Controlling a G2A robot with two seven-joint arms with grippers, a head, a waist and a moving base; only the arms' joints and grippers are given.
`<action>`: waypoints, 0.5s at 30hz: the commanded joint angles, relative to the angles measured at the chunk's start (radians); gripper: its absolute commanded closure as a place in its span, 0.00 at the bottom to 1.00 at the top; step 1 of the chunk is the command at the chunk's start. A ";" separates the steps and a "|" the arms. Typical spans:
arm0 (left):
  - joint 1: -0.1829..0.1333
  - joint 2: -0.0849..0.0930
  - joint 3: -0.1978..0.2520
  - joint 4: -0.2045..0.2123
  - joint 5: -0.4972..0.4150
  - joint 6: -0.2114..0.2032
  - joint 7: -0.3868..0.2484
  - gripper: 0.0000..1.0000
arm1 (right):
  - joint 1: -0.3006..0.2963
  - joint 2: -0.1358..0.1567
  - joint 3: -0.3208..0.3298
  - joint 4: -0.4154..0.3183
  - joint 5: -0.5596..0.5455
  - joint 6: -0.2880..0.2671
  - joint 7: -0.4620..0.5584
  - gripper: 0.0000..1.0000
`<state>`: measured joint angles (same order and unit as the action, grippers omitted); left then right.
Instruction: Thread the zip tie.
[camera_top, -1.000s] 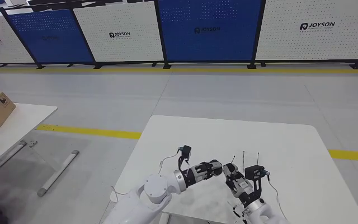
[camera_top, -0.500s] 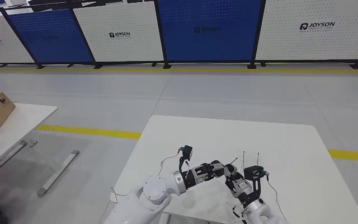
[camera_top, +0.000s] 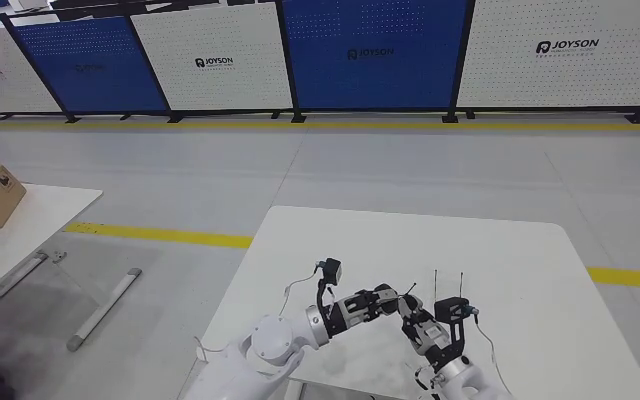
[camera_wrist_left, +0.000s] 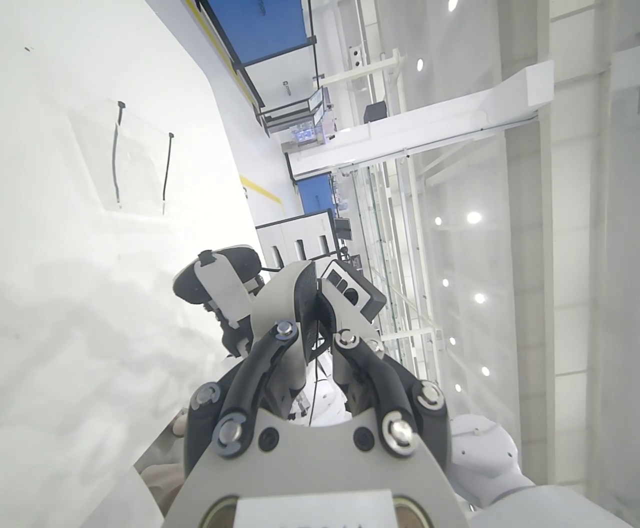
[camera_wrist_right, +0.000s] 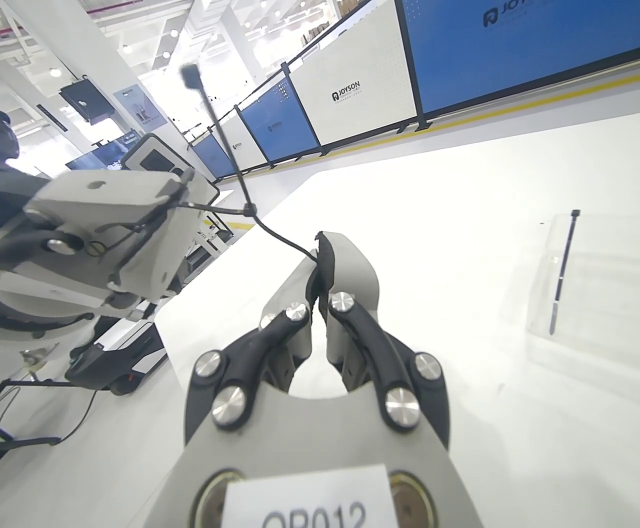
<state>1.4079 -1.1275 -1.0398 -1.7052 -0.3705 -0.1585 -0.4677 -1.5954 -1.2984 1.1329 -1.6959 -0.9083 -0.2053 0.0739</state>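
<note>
The white table (camera_top: 330, 260) carried the whole set-up, with both arms working near its 6 o'clock edge.

The clear tray (camera_wrist_right: 600, 300) lay flat on the table at about 2 o'clock from the grippers, apart from them. It held two spare zip ties (camera_wrist_left: 116, 150), side by side and not touching. Nothing else could be made out in it.

The left gripper (camera_wrist_left: 315, 325) was closed tight, its pads pinching a thin black strap. The right gripper (camera_wrist_right: 320, 265), just beside it, was likewise closed, with one end of the zip tie (camera_wrist_right: 280, 237) nipped at the very tips of its fingers.

The zip tie hung in the air between the two grippers, clear of both table and tray. From the right gripper it rose to a small dark junction. From there one strand ran on to a block-like end and another crossed to the left gripper. Whether the tail had entered the head at that junction could not be told.

Likely faults, as a judgement:
- The right gripper's hold was only at the fingertips, so a pull along the strap could draw the end out.
- The strap was thin and springy, so any twist between the grippers could turn the tail off the line of the head's slot.
- A released tie would probably drop to the table, short of the tray.
</note>
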 joint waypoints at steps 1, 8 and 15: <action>0.005 0.001 -0.006 -0.004 -0.001 -0.004 -0.001 1.00 | 0.000 0.000 0.001 0.003 0.003 0.000 0.000 1.00; 0.025 0.006 -0.025 -0.024 -0.005 -0.018 -0.004 1.00 | 0.001 0.001 0.001 0.012 0.007 0.001 -0.004 1.00; 0.040 0.010 -0.037 -0.036 0.000 -0.029 -0.007 1.00 | 0.005 0.001 -0.005 0.015 0.002 0.011 -0.009 1.00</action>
<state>1.4464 -1.1183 -1.0755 -1.7400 -0.3701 -0.1861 -0.4744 -1.5906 -1.2975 1.1285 -1.6812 -0.9066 -0.1953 0.0653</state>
